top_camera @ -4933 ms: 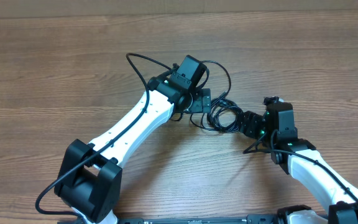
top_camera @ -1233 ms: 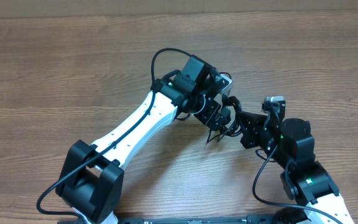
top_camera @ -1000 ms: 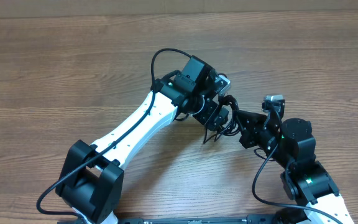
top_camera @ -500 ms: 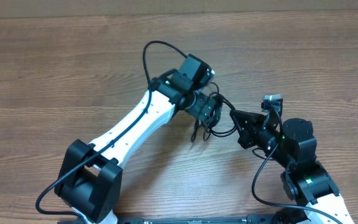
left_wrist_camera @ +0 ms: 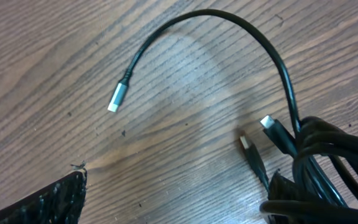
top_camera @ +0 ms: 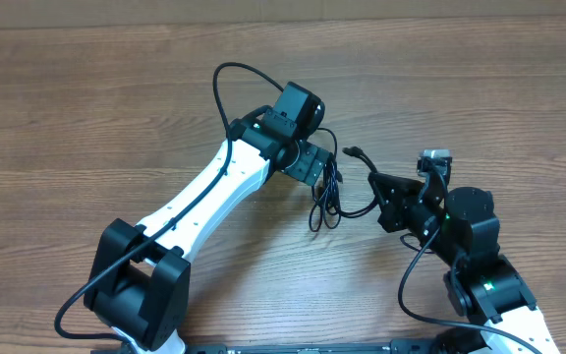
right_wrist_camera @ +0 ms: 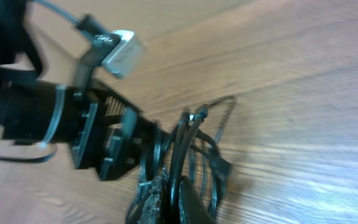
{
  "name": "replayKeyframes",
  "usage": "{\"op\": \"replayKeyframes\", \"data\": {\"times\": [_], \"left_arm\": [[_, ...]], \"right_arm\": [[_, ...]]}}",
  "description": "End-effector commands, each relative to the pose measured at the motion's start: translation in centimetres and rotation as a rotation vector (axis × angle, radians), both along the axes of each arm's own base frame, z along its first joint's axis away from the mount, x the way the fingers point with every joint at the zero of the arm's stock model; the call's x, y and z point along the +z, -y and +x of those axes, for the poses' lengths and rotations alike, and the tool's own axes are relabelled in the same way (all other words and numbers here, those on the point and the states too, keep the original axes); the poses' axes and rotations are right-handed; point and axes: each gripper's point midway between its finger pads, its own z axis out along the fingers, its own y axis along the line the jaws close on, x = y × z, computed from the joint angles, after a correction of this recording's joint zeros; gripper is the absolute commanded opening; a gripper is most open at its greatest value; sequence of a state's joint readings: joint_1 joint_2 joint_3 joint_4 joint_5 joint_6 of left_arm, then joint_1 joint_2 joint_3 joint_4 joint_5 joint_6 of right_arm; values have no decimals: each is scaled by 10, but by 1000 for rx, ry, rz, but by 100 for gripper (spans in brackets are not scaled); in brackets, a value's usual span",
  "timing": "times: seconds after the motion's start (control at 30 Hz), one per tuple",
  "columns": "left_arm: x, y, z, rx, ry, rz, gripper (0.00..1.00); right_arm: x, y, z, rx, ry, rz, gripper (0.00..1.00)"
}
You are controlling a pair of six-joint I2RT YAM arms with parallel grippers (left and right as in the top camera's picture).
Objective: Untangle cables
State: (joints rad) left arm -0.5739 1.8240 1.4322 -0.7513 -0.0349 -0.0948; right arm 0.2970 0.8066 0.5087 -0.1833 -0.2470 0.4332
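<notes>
Wood-grain table fills my overhead view, brown boards with the grain running side to side, matte and evenly lit. Nearest me, the left arm rises white from the lower left and the right arm comes in dark from the lower right.

Moving out, the right gripper points left with its jaws pinched together on a strand of the cables. On its wrist view I see black cord coming straight up from between the fingertips.

The cables sit between the two grippers, near the middle of the table. They are thin, glossy black cords bunched in a loose knot of loops, with one strand sagging across to the right gripper.

Next out is the left gripper, angled down at the bundle with its jaws wide apart. On its wrist view there is bare wood between them. One finger sits low on the left, and the other is buried behind the coils on the right, so the bundle hangs against that side.

One cord arcs free over the wood and ends in a silver-tipped plug, and two more plug ends poke out beside the knot.

Farthest off, a pale strip runs along the table's far edge
</notes>
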Motion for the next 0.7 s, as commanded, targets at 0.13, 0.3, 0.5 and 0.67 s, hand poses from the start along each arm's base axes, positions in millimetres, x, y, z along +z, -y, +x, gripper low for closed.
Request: {"op": "replayKeyframes", "data": {"times": [0.13, 0.3, 0.5, 0.67], "left_arm": [[-1, 5, -1, -2, -22, -31, 69], [0, 10, -1, -5, -27, -59, 67], [0, 10, -1, -5, -27, -58, 88], [0, 10, -1, -5, -27, -58, 100]], "right_arm": [[-23, 33, 0, -186, -97, -85, 59], [-26, 29, -5, -158, -119, -80, 86], [-26, 13, -11, -43, -107, -83, 88], [-41, 16, -12, -27, -139, -151, 83]]}}
